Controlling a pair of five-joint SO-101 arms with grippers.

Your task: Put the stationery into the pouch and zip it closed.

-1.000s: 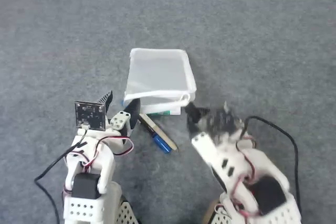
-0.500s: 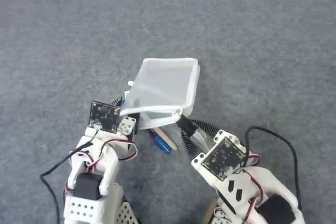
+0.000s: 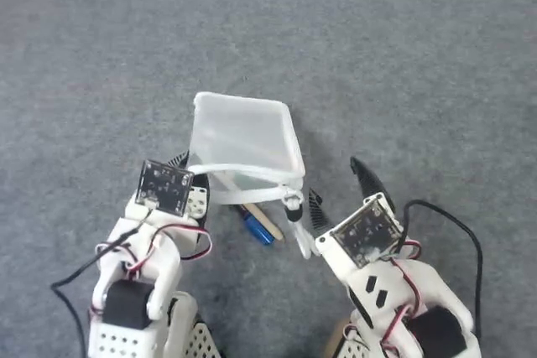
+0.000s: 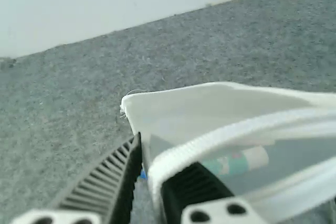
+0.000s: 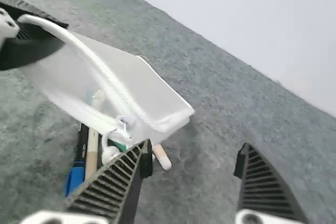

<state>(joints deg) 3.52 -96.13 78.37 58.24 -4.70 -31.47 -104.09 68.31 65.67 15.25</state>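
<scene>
My left jaws pinched the pouch (image 3: 243, 136) by its zip edge, likely to anchor it. My right jaws stood spread beside the zip pull (image 3: 293, 204), and the pens (image 3: 258, 225) lay on the table below the mouth.

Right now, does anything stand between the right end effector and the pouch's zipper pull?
Nothing visible does. The open right end effector sits right beside the zipper pull. The pens lie on the table below the mouth of the pouch, outside that gap.
</scene>
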